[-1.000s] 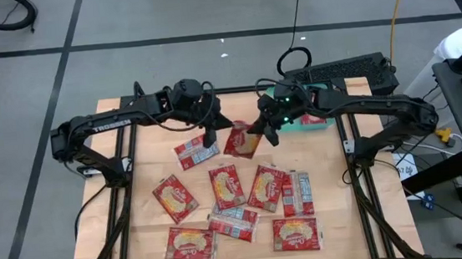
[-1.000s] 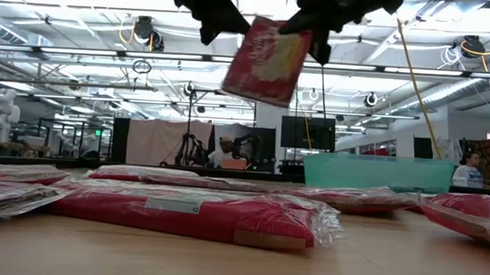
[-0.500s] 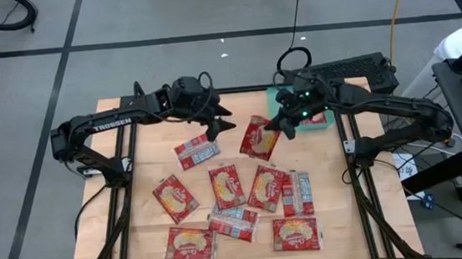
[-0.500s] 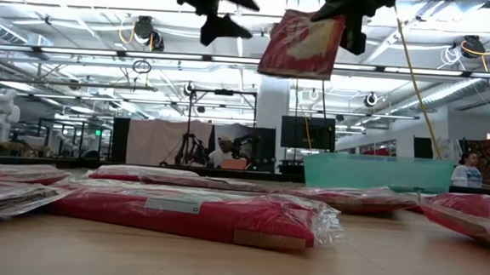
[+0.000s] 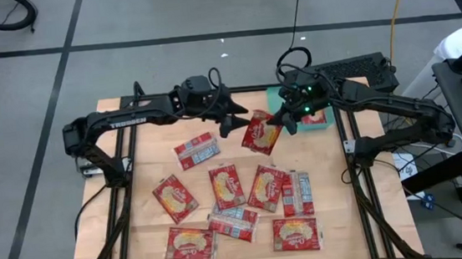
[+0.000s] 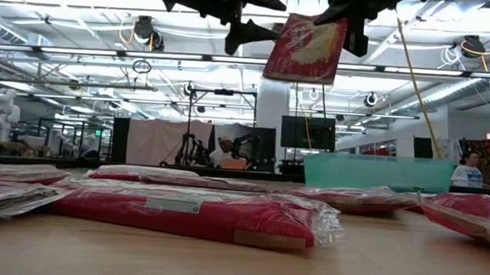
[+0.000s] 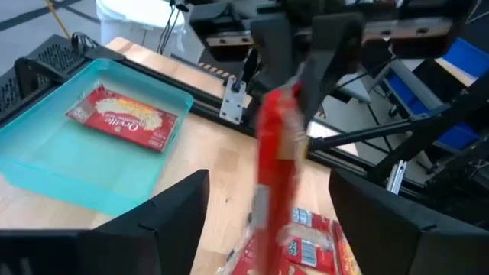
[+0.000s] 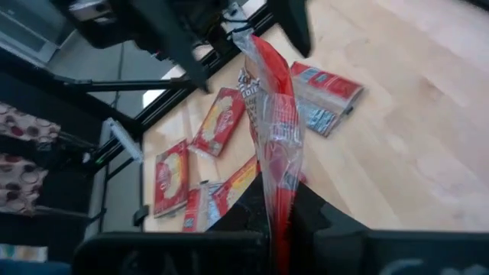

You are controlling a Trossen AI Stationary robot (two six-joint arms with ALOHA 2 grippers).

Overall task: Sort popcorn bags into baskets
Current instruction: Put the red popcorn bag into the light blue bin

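My right gripper (image 5: pixel 281 123) is shut on one red popcorn bag (image 5: pixel 258 134), high above the table's far middle. My left gripper (image 5: pixel 235 122) stands open just left of that bag, its fingers (image 7: pixel 172 221) apart from it with a small gap. The teal basket (image 7: pixel 46 172) sits at the table's far right, under my right arm, with one popcorn bag (image 7: pixel 122 118) lying flat in it. Several more bags (image 5: pixel 227 184) lie flat on the wooden table. My right gripper pinches the bag's upper right corner (image 6: pixel 339 25) between its two fingers, coming from the table's right and slanting down. The bag hangs tilted below and to the left of the fingers, lifted clear of the table. Seen along the fingers, it stands edge-on (image 8: pixel 276 153).
Black frame rails (image 5: pixel 124 155) run along the table's left and right sides. A keyboard (image 5: pixel 351 69) lies beyond the far right corner. In the low view a person (image 6: pixel 467 168) shows far off behind the basket.
My left gripper has opened and let go of the bag, then rolled and gone toward the table's right, after the bag. My right gripper has carried the bag up and toward the right, toward the basket; the bag now hangs from it alone.
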